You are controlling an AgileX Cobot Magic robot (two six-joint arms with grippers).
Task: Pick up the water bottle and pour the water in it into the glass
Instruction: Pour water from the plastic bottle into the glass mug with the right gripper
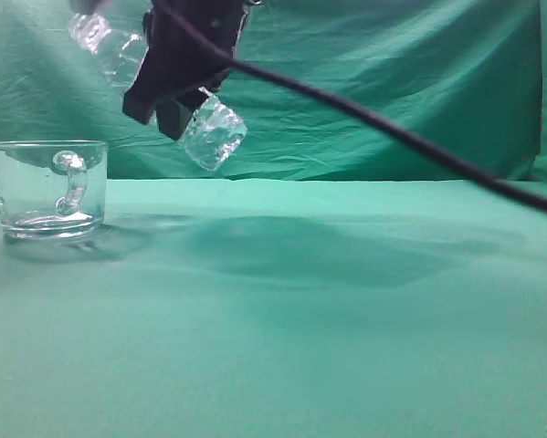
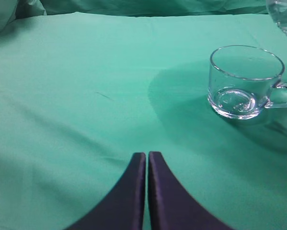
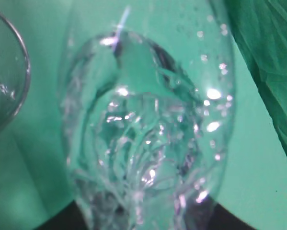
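Exterior view: the right tool (image 1: 168,78) grips the water bottle (image 1: 214,132), tilted in the air above and right of the glass (image 1: 47,187) on the counter (image 1: 346,319). Left wrist view: the left tool (image 2: 147,160) is pressed closed, empty, near the glass. Right wrist view: the bottle fills the frame beside the glass rim.

black angular right tool (image 1: 168,105), black cable (image 1: 392,132) trailing, dark tapered left tool (image 2: 147,165) fingers

The glass (image 1: 47,189) stands on the worktop (image 1: 328,319); the water bottle (image 1: 209,130) hangs tilted above it, to its right.
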